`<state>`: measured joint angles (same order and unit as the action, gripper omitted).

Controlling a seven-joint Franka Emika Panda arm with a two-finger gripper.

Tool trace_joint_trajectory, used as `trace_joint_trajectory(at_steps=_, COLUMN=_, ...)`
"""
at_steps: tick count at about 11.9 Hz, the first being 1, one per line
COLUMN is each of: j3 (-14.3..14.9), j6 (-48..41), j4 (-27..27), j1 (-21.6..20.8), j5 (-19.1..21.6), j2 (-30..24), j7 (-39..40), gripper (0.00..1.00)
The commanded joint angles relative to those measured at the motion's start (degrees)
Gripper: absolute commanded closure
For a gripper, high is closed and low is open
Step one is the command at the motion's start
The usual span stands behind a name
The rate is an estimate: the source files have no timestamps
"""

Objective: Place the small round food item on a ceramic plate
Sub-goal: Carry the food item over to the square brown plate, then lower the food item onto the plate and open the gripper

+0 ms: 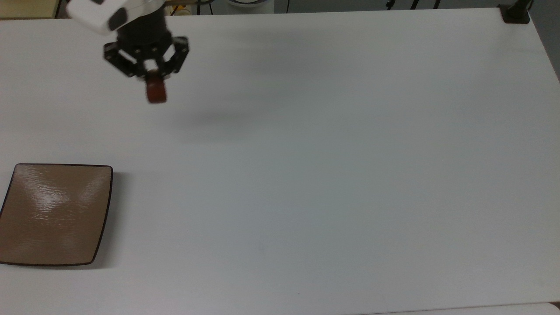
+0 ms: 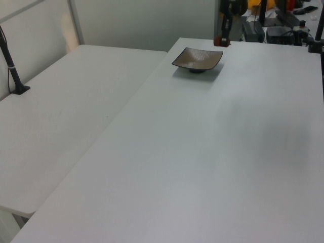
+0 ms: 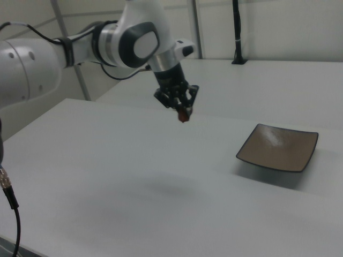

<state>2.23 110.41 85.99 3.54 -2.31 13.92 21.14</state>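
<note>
Top view, upper left: gripper [image 1: 151, 81] pinches the small round food item [image 1: 155, 92] up top — glossy, probably light, possibly slippery; ceramic plate [image 1: 54, 214] lower left.

The dark reddish-brown small round food item [image 1: 156, 92] hangs above the table, well apart from the square tan ceramic plate [image 1: 54, 214].

Small round food item [image 1: 156, 92]: dark reddish-brown, slightly glossy. Ceramic plate [image 1: 54, 214]: tan-brown, glossy, faint rippled streaks with pale highlights, thin dark rim. Gripper [image 1: 148, 78]: black linkage and fingers, under a white arm [image 3: 80, 45] with dark grey joint caps. Table [image 1: 328, 175]: plain white, soft grey shadows.
</note>
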Motion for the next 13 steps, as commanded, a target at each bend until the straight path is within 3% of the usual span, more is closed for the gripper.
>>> trace_joint_trajectory(at_steps=1, j3=-0.73, j6=11.02, j4=-2.58, j1=5.06, j5=1.08, j2=5.32, j7=1.36, gripper=0.79)
trace_joint_trajectory(at_steps=3, j3=-1.43, j6=21.02, j4=-3.54, j1=7.96, j5=1.0, j2=9.43, j7=1.27, gripper=0.79)
trace_joint_trajectory(at_steps=5, j3=-2.84, j6=25.18, j4=-8.62, j1=10.69, j5=0.91, j2=15.58, j7=1.19, gripper=0.77)
trace_joint_trajectory(at_steps=9, j3=-2.85, j6=34.93, j4=-13.04, j1=11.93, j5=0.82, j2=24.64, j7=0.66, gripper=0.77)
trace_joint_trajectory(at_steps=13, j3=-2.06, j6=43.55, j4=-13.04, j1=12.19, j5=0.65, j2=30.01, j7=0.92, gripper=0.76)
